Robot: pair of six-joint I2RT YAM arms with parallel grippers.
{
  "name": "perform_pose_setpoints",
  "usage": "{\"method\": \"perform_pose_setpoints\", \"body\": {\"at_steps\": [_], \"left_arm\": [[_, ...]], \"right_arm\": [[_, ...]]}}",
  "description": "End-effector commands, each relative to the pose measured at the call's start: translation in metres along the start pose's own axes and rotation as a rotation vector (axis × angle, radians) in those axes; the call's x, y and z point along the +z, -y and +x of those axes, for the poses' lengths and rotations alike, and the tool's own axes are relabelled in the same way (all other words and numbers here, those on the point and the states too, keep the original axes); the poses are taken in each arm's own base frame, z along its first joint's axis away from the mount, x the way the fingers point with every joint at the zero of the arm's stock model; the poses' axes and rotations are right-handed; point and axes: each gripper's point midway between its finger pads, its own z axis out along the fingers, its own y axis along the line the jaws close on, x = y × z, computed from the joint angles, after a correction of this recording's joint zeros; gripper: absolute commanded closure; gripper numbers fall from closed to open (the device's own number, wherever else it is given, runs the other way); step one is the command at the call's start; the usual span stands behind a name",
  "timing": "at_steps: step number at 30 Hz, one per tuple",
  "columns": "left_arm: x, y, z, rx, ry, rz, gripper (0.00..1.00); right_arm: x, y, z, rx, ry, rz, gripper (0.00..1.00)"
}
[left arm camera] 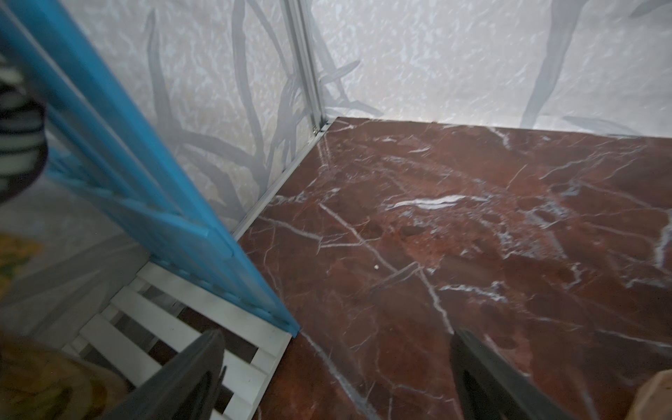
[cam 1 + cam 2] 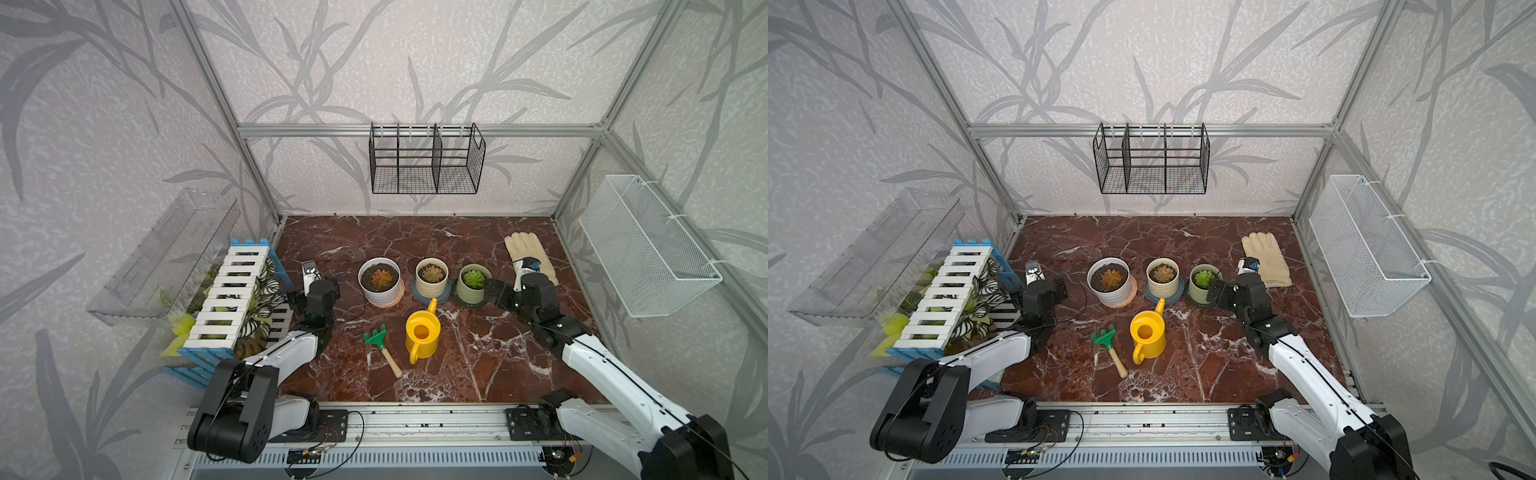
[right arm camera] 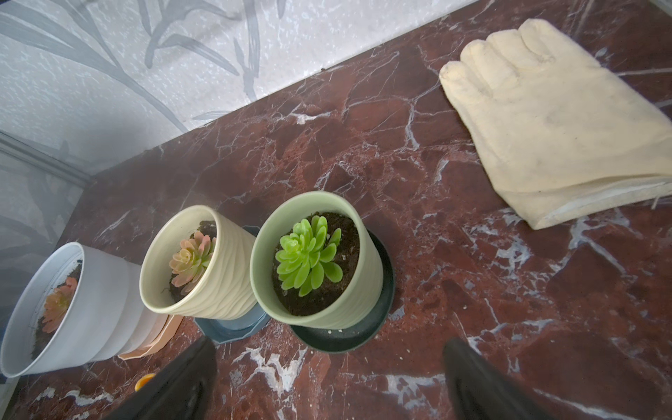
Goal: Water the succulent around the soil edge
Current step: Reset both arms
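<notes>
Still the opening step: left claw (image 1: 336, 334) and right claw (image 3: 329, 343) both gape empty. The watering can (image 2: 422, 332) stands untouched on the desk (image 2: 478, 353), just near of the potted succulents (image 2: 432, 273) (three in a row). Next, one claw must take its handle.

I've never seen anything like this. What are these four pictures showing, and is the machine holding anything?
Two robot arms work at a marble table, each ending in a two-fingered gripper. Two pictures look down from above, nearly identical; the other two come from a camera on each wrist. On the table stand a white pot, a cream pot and a green pot of succulents, a yellow watering can, a green rake and a cream glove. The left gripper and right gripper are both open, holding nothing.
</notes>
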Motion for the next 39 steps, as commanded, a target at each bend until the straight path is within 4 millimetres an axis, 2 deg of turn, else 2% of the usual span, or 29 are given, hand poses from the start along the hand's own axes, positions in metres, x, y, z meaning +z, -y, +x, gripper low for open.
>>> {"method": "perform_pose_setpoints", "body": {"at_steps": [1,11,13,15,17,20,24,30,35,39], "left_arm": [[0.000,-0.001,-0.032,-0.096,0.164,0.033,0.00],[-0.004,0.013,-0.022,-0.087,0.266,0.133,0.00],[0.002,0.014,-0.016,-0.091,0.252,0.136,0.00],[0.007,0.015,-0.016,-0.100,0.256,0.158,0.00],[0.011,0.016,-0.012,-0.098,0.216,0.182,0.00],[0.011,0.016,-0.012,-0.099,0.218,0.186,0.00],[0.011,0.016,-0.012,-0.099,0.221,0.187,0.00],[0.011,0.016,-0.012,-0.099,0.221,0.185,0.00],[0.011,0.016,-0.013,-0.100,0.222,0.186,0.00],[0.011,0.016,-0.012,-0.099,0.221,0.186,0.00]], "right_arm": [[-0.005,0.002,-0.020,-0.014,0.075,0.028,0.01],[-0.004,0.023,-0.032,-0.058,0.192,0.127,0.01],[-0.002,0.027,-0.039,-0.104,0.221,0.162,0.01],[0.000,0.039,-0.047,-0.169,0.244,0.226,0.01],[0.005,0.060,-0.051,-0.167,0.242,0.282,0.01],[0.015,0.086,-0.052,-0.165,0.259,0.313,0.01],[0.028,0.109,-0.050,-0.217,0.299,0.348,0.01],[0.054,0.123,-0.043,-0.276,0.338,0.335,0.01],[0.079,0.124,-0.026,-0.300,0.294,0.277,0.01],[0.085,0.123,-0.023,-0.314,0.287,0.262,0.01]]}}
